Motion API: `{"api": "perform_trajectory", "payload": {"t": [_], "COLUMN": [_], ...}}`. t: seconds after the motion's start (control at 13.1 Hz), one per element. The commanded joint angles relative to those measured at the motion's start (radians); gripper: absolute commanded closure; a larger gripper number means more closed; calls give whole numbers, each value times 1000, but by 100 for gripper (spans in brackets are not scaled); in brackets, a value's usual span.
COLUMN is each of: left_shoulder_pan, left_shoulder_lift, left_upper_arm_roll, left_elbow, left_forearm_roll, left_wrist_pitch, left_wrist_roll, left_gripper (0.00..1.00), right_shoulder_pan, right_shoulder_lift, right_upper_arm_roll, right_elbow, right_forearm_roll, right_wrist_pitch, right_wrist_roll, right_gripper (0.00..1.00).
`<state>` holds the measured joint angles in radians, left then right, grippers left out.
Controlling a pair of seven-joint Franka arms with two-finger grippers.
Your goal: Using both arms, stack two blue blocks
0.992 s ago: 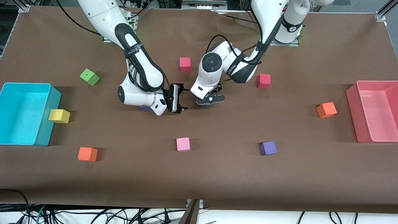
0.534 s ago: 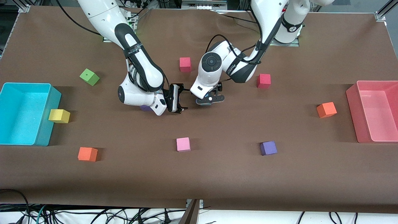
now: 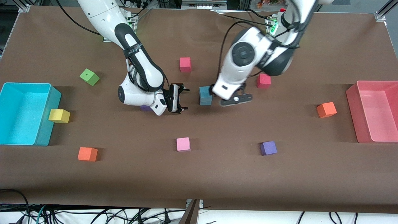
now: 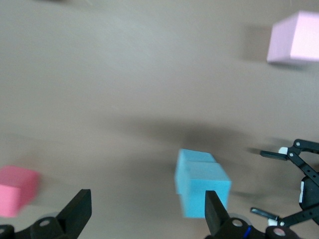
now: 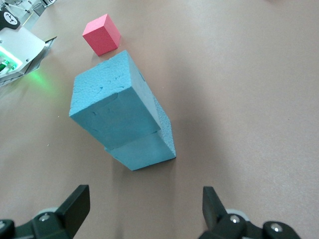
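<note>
The stacked blue blocks (image 3: 205, 95) stand free between both arms' spread fingers (image 5: 75, 206).

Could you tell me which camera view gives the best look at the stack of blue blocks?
The right wrist view: the stack of blue blocks is large in it, showing both cubes and the seam between them. The left wrist view shows it smaller and blurred. The front view shows it from above, seam unclear.

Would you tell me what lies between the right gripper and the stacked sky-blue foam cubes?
Only bare brown tabletop: the right wrist view shows the open right gripper facing the stacked sky-blue foam cubes with nothing between.
</note>
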<state>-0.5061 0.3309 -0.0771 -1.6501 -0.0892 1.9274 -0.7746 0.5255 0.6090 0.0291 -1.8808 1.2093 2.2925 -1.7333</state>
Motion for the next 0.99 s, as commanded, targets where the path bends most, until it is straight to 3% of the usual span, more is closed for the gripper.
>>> {"api": "perform_trajectory", "payload": {"t": [0.0, 0.15, 0.23, 0.38, 0.61, 0.76, 0.92], "left_shoulder_pan": [148, 246, 262, 264, 265, 267, 278], "left_shoulder_lift": [-171, -274, -311, -375, -430, -432, -425], "left_upper_arm_roll": [-12, 2, 51, 147, 180, 183, 180], "left_elbow": [-62, -85, -88, -118, -158, -158, -131], "left_forearm_roll": [11, 16, 19, 35, 135, 135, 128], "left_wrist_pitch": [-114, -210, -244, -284, -291, -297, -330], "left_wrist_roll": [176, 393, 470, 610, 673, 678, 667], "left_gripper": [0, 0, 0, 0, 0, 0, 0], "right_shoulder_pan": [-7, -7, -7, -15, -24, -25, -25], "right_shoulder_lift": [0, 0, 0, -6, -29, -55, -63], "right_upper_arm_roll": [5, 5, 5, 2, -29, -96, -209], "right_elbow": [2, 2, 3, 12, 14, 38, 144], "right_forearm_roll": [24, 24, 24, 19, 0, -100, -288], "right_wrist_pitch": [-8, -8, -8, -11, -79, -210, -473], "right_wrist_roll": [-25, -25, -23, -8, 23, 92, 216], "right_gripper": [0, 0, 0, 0, 0, 0, 0]}}
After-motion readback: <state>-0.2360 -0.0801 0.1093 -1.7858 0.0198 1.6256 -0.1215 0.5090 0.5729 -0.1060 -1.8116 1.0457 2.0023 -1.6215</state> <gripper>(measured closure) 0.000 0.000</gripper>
